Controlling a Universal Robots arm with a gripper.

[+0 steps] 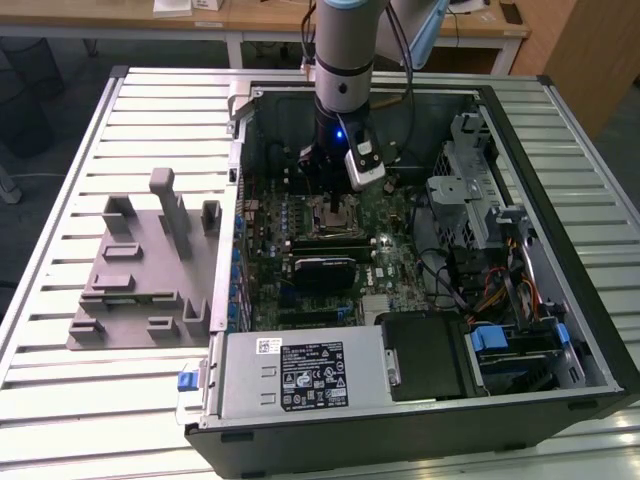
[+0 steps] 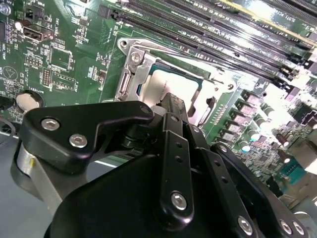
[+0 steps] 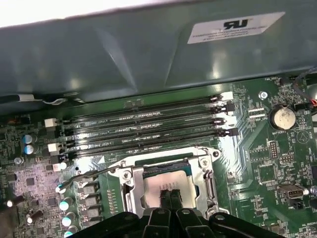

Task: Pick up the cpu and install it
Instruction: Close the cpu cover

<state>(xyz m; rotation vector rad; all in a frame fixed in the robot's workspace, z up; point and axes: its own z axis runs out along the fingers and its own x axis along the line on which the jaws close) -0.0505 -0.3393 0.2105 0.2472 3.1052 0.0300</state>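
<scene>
The cpu (image 3: 157, 182), a flat square chip with a silvery-grey top, lies inside the metal-framed socket (image 3: 208, 184) on the green motherboard; the second wrist view has the cpu (image 2: 159, 82) inside the socket frame (image 2: 131, 74) too. My gripper (image 3: 171, 196) hangs straight over it, its two black fingers pressed together with nothing between them, tips at or just above the chip's top. In the exterior view my gripper (image 1: 334, 203) reaches down into the open computer case (image 1: 560, 250), over the socket (image 1: 340, 224).
Black memory slots (image 3: 143, 134) run beside the socket, and a thin wire lever (image 3: 86, 173) sticks out from it. A grey plastic tray (image 1: 135, 270) with upright pegs stands at the exterior view's left. A power supply (image 1: 300, 375), drive cage (image 1: 470, 190) and cables (image 1: 500, 290) crowd the case.
</scene>
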